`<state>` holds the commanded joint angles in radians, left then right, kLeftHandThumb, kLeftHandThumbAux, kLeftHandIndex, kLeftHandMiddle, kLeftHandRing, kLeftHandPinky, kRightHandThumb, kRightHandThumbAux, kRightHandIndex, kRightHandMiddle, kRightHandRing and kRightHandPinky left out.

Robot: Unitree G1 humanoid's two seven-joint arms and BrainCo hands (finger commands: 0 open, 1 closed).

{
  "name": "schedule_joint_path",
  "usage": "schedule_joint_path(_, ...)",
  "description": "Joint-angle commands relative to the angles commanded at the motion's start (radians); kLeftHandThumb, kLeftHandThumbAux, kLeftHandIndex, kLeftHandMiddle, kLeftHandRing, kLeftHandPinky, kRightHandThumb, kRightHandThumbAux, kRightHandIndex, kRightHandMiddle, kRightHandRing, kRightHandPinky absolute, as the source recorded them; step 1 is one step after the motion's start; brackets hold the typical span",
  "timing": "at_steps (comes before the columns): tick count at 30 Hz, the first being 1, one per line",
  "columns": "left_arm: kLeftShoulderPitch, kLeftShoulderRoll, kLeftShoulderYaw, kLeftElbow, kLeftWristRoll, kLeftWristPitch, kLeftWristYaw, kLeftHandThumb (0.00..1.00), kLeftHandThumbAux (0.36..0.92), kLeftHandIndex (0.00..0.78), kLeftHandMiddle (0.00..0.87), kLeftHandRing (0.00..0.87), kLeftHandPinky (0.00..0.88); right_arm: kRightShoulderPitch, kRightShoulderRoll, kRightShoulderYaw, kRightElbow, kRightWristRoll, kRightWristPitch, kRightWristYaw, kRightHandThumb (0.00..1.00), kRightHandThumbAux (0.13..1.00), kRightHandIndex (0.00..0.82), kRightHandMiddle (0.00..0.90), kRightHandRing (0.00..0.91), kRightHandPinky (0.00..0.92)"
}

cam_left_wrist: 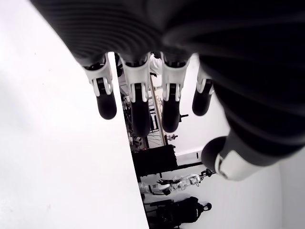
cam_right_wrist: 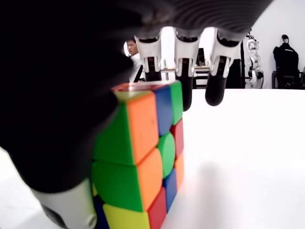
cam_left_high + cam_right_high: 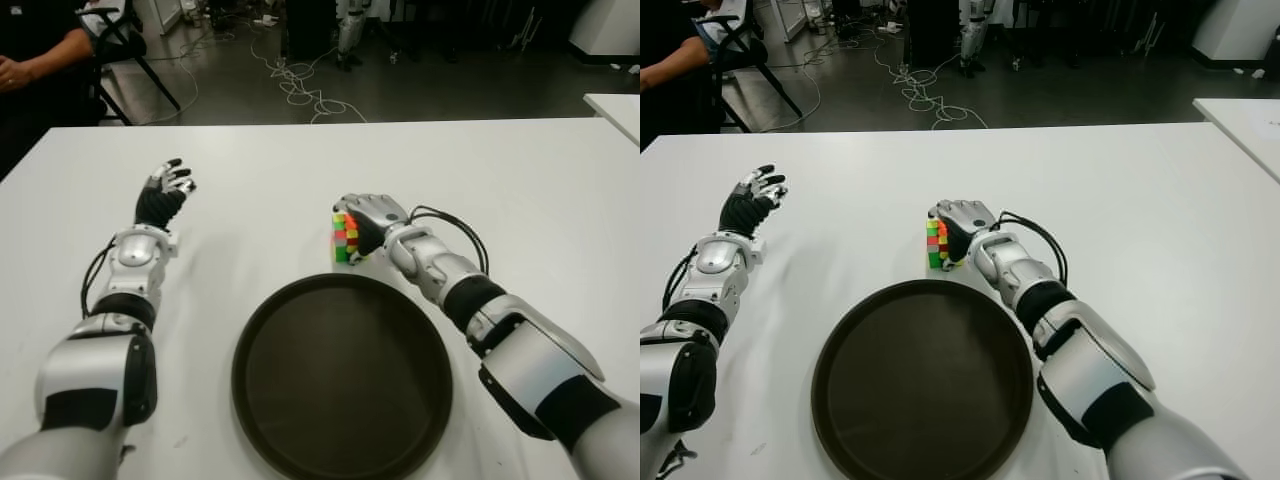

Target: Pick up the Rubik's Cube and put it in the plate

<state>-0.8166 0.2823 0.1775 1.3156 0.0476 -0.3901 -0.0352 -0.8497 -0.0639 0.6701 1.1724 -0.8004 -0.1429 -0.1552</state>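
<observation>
Fingers [image 2: 182, 71] of the right hand [image 3: 372, 218] draped over the Rubik's Cube [image 3: 345, 238], thumb against its side, cube on the white tabletop [image 3: 520, 190] just beyond the dark plate [image 3: 343, 375], left hand [image 3: 163, 195] spread, empty, far left.

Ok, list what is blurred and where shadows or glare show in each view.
Right wrist view: the right hand's thumb is a dark blur up close; the cube is sharp and casts a soft shadow on the table. Left wrist view: the left hand's palm is blurred. Left eye view: the plate shows faint sheen.
</observation>
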Motion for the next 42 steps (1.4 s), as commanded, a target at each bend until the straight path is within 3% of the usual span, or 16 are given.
schedule_joint_path(26, -0.002, -0.002, 0.008, -0.001, -0.010, 0.004, -0.014, 0.183, 0.601, 0.120, 0.182, 0.167, 0.142, -0.001, 0.008, 0.016, 0.004, -0.010, 0.005, -0.005, 0.000, 0.840, 0.179, 0.149, 0.171, 0.222)
schedule_joint_path(33, -0.001, 0.000, -0.001, -0.001, 0.001, -0.003, -0.008, 0.169, 0.588, 0.136, 0.192, 0.175, 0.152, 0.002, 0.006, 0.017, 0.001, -0.011, -0.007, -0.014, 0.000, 0.858, 0.199, 0.184, 0.204, 0.247)
schedule_joint_path(42, -0.001, -0.005, 0.008, -0.001, -0.011, -0.003, -0.013, 0.170, 0.614, 0.131, 0.190, 0.170, 0.148, 0.004, 0.006, 0.021, -0.002, -0.013, -0.007, -0.027, 0.000, 0.859, 0.201, 0.206, 0.236, 0.276)
